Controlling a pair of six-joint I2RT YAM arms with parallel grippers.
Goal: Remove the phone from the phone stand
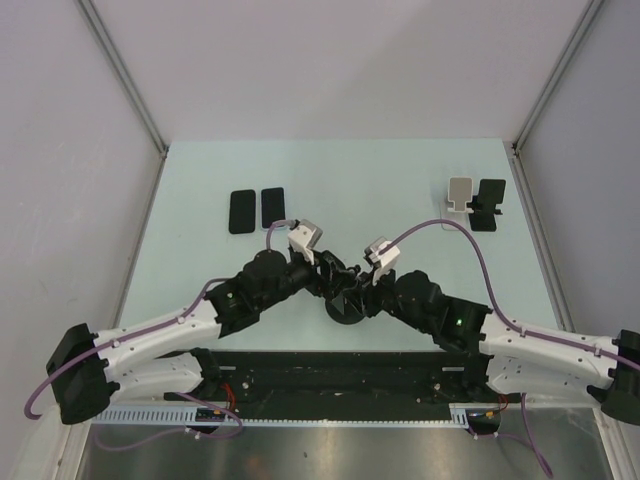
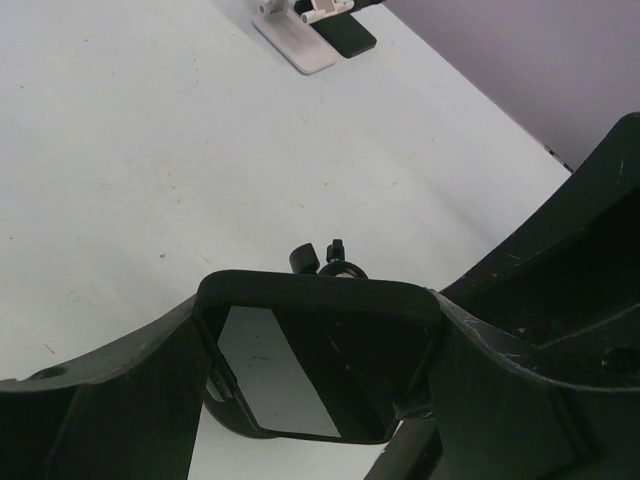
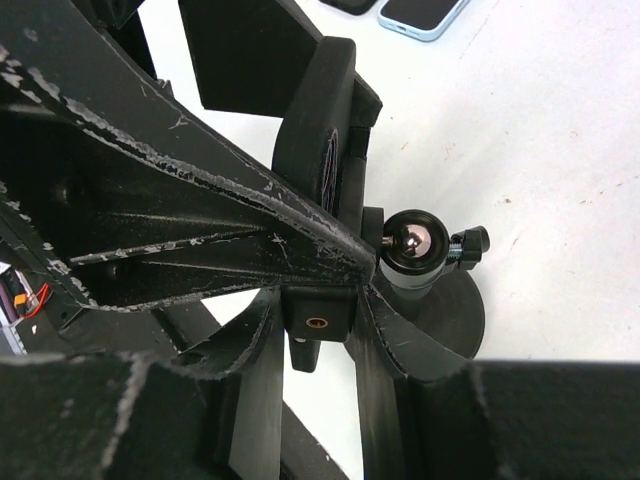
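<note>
The phone, in a black case with a glossy dark screen, sits upright in the black phone stand at the middle of the table, near the arm bases. My left gripper has one finger pressed on each side edge of the phone. The stand's ball joint and round base show in the right wrist view. There my right gripper is shut on the stand's clamp block, a finger tight against each side. The left gripper's scratched finger crosses above it.
Two dark phones lie flat at the back left. A white stand and a black stand are at the back right. The two arms cross close together over the middle stand.
</note>
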